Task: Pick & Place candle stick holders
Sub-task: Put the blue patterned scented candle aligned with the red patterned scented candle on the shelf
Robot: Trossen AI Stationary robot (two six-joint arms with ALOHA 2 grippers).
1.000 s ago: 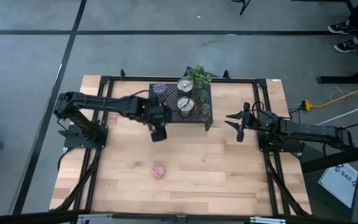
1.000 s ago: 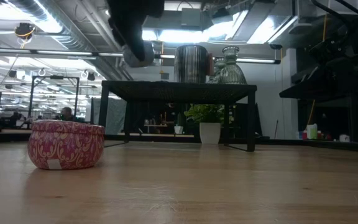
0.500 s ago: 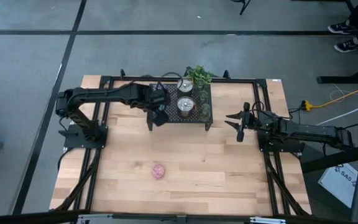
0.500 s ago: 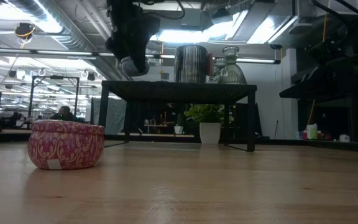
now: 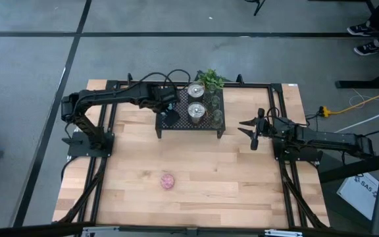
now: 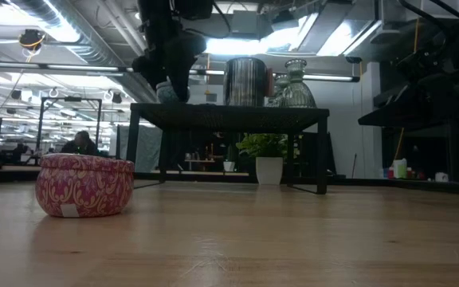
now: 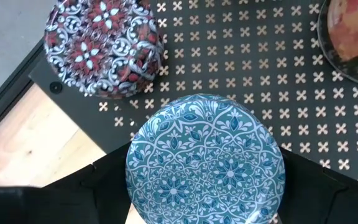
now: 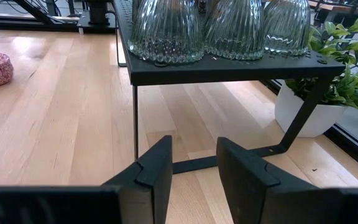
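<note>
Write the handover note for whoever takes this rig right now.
Left gripper is shut on the blue holder, over the black rack beside the purple holder.
Right gripper is open, waiting right of the rack.
Two silver holders and three glass cups are on the rack.
Left: release the blue one; fetch the pink holder from the table.

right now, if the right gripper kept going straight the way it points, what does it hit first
Probably the black rack: the right gripper aims under its top, toward the lower crossbar. It is open and nothing lies between, though depth is hard to judge.
</note>
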